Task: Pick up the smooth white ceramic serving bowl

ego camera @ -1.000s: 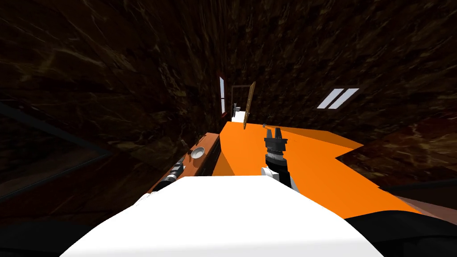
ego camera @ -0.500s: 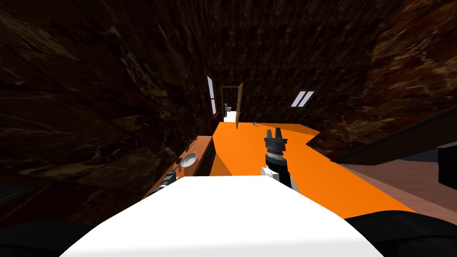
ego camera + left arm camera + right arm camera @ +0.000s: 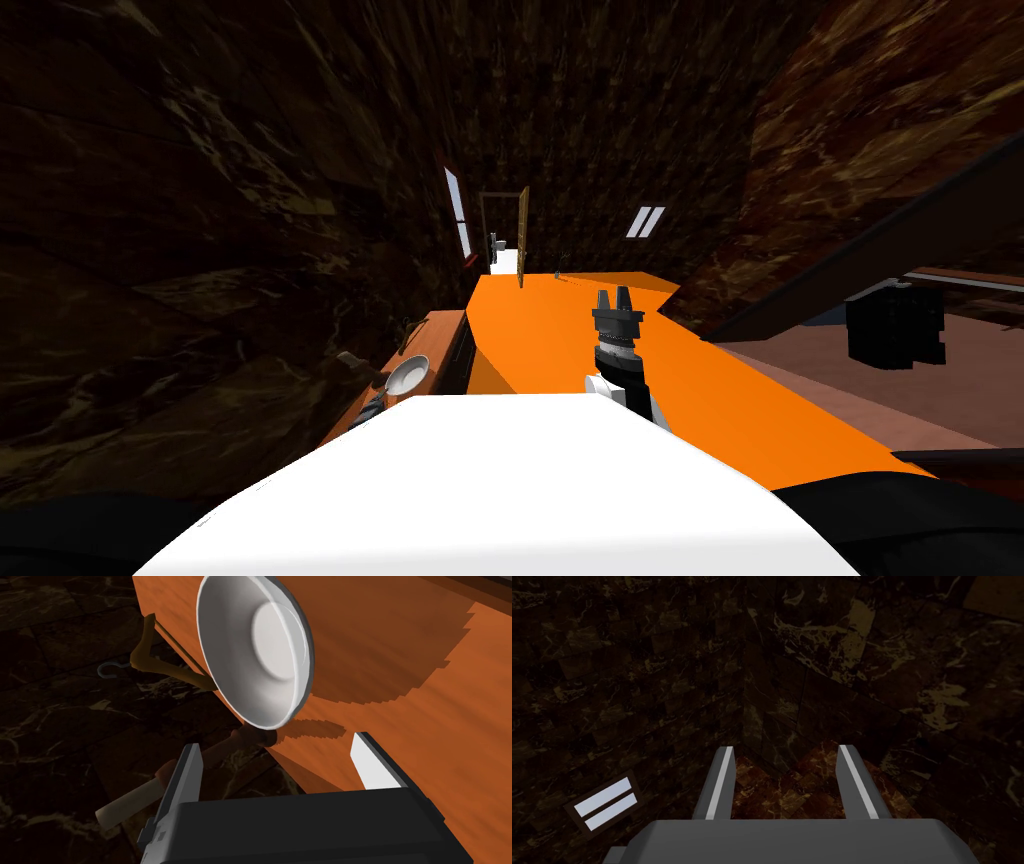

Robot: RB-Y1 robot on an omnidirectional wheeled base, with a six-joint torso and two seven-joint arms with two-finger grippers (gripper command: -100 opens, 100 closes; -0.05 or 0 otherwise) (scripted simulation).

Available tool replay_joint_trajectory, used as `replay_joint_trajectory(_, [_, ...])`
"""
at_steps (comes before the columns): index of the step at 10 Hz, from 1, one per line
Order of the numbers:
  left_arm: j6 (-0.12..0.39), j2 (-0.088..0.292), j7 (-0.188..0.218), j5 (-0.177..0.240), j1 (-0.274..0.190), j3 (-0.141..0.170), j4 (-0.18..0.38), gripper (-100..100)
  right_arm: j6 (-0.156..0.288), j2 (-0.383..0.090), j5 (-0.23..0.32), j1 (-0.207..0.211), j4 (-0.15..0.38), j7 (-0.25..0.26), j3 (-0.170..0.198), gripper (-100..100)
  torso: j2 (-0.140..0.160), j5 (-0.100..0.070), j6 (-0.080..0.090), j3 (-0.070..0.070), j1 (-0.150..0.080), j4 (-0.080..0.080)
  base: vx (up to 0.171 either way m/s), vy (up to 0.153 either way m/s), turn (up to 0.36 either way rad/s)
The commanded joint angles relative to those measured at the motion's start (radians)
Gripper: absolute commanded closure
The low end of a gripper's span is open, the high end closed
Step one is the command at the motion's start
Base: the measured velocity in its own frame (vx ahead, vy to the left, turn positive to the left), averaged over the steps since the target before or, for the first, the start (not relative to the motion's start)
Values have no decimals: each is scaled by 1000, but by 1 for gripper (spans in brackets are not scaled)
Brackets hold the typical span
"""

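bowl: 1 white bowl (image 3: 255, 651), round, so no long axis
bowl facing: sits on its base, mouth up, flat round floor showing inside
bowl contents: empty, smooth white inside
bowl location: on the brown wooden top (image 3: 425, 701), right at its long edge on the dark marbled side; rim looks level with or slightly past that edge, can't tell which
shadow: bowl shadow falls across the top toward its inner side
left gripper (image 3: 276, 745): just short of the bowl, aimed at its near rim, not touching it
left jaws: apart, nothing between them; one finger (image 3: 189, 776) is off the top's edge, the other is over the wood
right gripper (image 3: 613, 295): held out ahead over the orange floor, well apart from the bowl
right jaws: apart, nothing held
other items: 2 by the same edge
item 1: tan hanger-like piece (image 3: 150, 663) with a small metal hook, running in behind the bowl
item 2: wooden-handled tool (image 3: 145, 796) with a pale end, near the off-edge finger; its far end sits under the bowl rim
containers total: 1, the bowl
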Motion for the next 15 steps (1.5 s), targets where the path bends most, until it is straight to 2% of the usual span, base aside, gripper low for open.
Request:
replay_joint_trajectory(1, [2, 11, 34, 3, 6, 1, 27, -100, 0, 0, 0, 0, 0, 0, 0, 0, 0, 0, 0, 0, 0, 0, 63, 25, -93])
replay_joint_trajectory(2, [11, 11, 64, -1, 13, 0, 55, -100, 0, 0, 0, 0, 0, 0, 0, 0, 0, 0, -1, 0, -1, 0, 85, 12, -147])
replay_joint_trajectory(3, [11, 11, 64, -1, 13, 0, 55, -100, 0, 0, 0, 0, 0, 0, 0, 0, -1, 0, -1, -1, -1, 0, 62, 18, -111])
replay_joint_trajectory(4, [19, 10, 92, -4, 20, -2, 80, -100, 0, 0, 0, 0, 0, 0, 0, 0, 0, 0, -1, 0, -1, 0, 49, 20, -205])
replay_joint_trajectory(5, [19, 10, 92, -4, 20, -2, 82, -100, 0, 0, 0, 0, 0, 0, 0, 0, 0, 0, -1, 0, -1, 0, 43, 27, -102])
replay_joint_trajectory(9, [46, -7, 175, -12, 42, -21, 171, -100, 0, 0, 0, 0, 0, 0, 0, 0, -3, 0, -1, -2, 0, -1, 95, 42, -201])
replay_joint_trajectory(12, [55, -22, 195, -13, 49, -38, 200, -100, 0, 0, 0, 0, 0, 0, 0, 0, -1, 0, -1, -1, -2, -1, 73, 20, -70])
replay_joint_trajectory(14, [59, -23, 192, -14, 53, -36, 190, -100, 0, 0, 0, 0, 0, 0, 0, 0, 1, -1, -1, 0, -3, 0, 20, 3, -14])
replay_joint_trajectory(15, [58, -23, 193, -14, 52, -36, 193, 0, 0, 0, 0, 0, 0, 0, 0, 0, 2, -1, -1, 1, -3, 0, 0, 0, 0])
